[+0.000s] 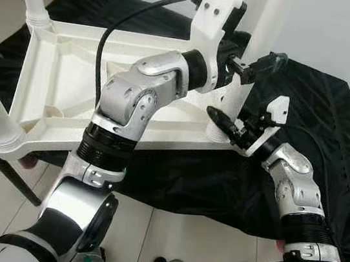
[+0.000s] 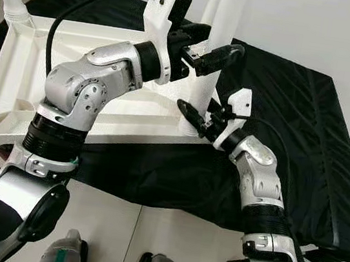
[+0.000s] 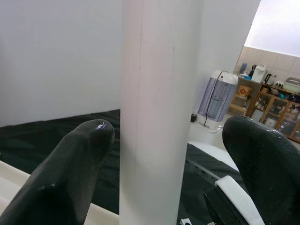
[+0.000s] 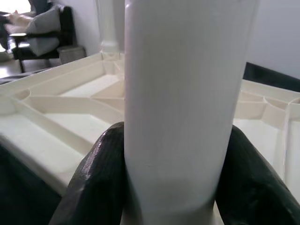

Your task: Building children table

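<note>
The tabletop lay upside down on a black cloth, four legs visible. The right gripper pinched one leg's base; the left gripper straddled it above, fingers spread.

setting: a lived-in home, an open room with a kitchen or dining corner beyond.

- floor: pale glossy tiles with thin grout lines.
- walls: plain white.
- black cloth: spread over a thin-legged table that stands against the wall.
- wooden cabinet: glass-fronted, at the far end, shelves stocked with jars and boxes; small appliances, among them a white kettle, on its top.
- tiled wall: pale square tiles behind the cabinet.
- tall white appliance: mounted on the wall, cord hanging beside it.
- dark chair: holds grey cushions, near a bright window.
</note>
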{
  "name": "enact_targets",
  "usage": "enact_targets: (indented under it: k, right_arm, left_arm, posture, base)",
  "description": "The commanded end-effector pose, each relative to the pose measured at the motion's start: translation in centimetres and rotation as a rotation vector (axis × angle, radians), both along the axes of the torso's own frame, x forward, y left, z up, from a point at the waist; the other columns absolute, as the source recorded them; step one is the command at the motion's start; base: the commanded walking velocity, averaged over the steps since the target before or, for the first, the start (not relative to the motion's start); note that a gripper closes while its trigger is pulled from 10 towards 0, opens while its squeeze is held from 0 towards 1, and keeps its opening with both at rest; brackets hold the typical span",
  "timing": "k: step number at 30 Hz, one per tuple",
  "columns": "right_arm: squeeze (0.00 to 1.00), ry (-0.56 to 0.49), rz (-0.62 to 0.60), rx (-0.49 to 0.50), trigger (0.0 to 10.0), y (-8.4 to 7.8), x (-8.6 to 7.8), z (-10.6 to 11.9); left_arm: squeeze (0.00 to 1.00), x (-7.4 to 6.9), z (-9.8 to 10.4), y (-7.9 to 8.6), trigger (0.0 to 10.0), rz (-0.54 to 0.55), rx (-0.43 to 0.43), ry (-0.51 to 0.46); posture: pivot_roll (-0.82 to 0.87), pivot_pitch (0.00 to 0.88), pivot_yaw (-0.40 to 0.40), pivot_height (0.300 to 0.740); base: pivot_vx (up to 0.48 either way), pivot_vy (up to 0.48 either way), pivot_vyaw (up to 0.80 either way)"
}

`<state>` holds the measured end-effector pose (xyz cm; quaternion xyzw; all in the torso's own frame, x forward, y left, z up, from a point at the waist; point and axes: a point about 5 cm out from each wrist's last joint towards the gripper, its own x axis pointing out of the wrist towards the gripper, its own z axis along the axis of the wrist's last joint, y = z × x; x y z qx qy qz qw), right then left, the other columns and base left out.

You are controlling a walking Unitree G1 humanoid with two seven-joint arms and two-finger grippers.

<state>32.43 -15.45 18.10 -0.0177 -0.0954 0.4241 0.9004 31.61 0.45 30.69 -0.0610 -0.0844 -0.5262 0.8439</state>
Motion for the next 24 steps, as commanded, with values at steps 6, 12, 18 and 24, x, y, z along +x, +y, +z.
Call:
enact_targets:
  k: [6,12,18,24]
  right_arm:
    - [0.0,0.0,0.041,-0.046,10.0,-0.25,-0.56,-0.21]
    - [0.0,-0.004,0.048,-0.067,10.0,-0.34,-0.71,-0.31]
    - [0.0,-0.008,0.047,-0.083,10.0,-0.52,-0.7,-0.25]
    - [0.0,-0.024,0.034,-0.097,10.0,-0.82,-0.59,0.02]
  left_arm:
    - [0.0,-0.53,0.52,-0.93,10.0,-0.136,0.029,-0.013]
    - [0.0,-0.21,0.65,-0.82,2.2,-0.128,0.018,0.011]
    - [0.0,0.0,0.7,-0.66,0.0,-0.132,0.02,0.027]
    - [0.0,-0.11,0.58,-0.64,0.0,-0.144,0.038,0.024]
  posture:
    - [0.05,0.0,-0.094,0.74]
    - [0.05,0.0,-0.094,0.74]
    - [0.05,0.0,-0.094,0.74]
    - [0.05,0.006,-0.092,0.74]
  base:
    - [0.0,0.0,0.0]
    - [0.0,0.0,0.0]
    - [0.0,0.0,0.0]
    - [0.0,0.0,0.0]
